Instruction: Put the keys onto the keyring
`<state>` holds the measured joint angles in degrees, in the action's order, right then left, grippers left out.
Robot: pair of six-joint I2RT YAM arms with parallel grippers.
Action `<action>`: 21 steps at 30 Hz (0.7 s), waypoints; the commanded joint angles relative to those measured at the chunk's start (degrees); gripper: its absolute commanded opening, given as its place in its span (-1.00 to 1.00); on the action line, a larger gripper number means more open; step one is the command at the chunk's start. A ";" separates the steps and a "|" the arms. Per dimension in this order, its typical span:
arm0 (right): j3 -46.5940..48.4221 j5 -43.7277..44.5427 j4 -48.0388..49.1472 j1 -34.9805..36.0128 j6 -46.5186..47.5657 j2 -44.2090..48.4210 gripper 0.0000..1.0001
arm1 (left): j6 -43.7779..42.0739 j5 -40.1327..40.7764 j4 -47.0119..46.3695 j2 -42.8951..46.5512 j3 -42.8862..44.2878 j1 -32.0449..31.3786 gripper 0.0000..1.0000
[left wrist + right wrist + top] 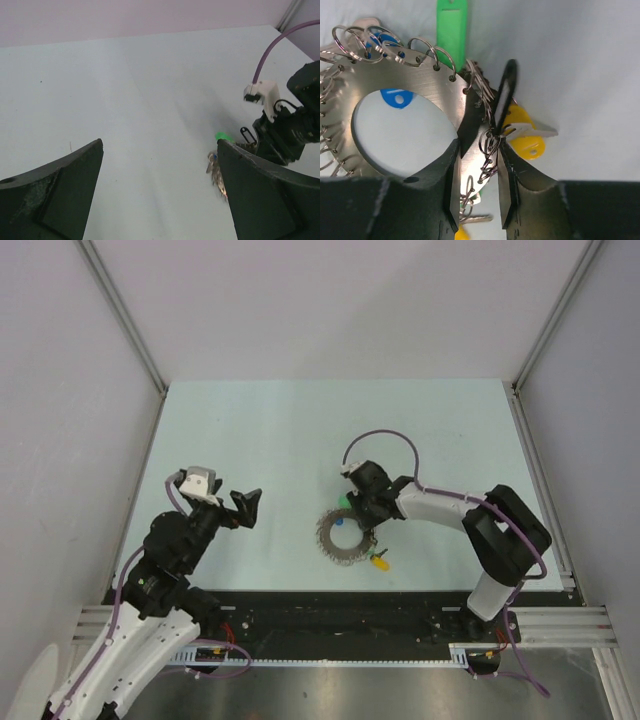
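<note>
The keyring (345, 537) lies flat on the surface (250, 430) under the right fingers (452, 167), which stand narrowly apart astride one small rim loop; whether they pinch it I can't tell. The keys (522, 145) sit just beyond that loop. The left fingers (244, 504), spread wide and empty, hang well apart.

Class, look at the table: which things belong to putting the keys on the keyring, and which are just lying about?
Belongs to the job: keyring; green-headed key; yellow-headed key; black-headed key; right gripper over the ring.
Just there: left gripper, open, off to the side.
</note>
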<state>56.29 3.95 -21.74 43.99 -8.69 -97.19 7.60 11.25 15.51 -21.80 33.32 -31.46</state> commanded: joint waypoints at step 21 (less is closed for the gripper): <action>-6.28 3.86 5.67 -35.72 -11.26 43.17 0.99 | 8.75 8.09 1.64 8.08 3.60 16.87 1.00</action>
<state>52.69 2.72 -15.33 9.61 -18.50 -66.08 13.56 15.81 17.93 -18.24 33.65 -16.45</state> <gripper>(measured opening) 0.984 0.996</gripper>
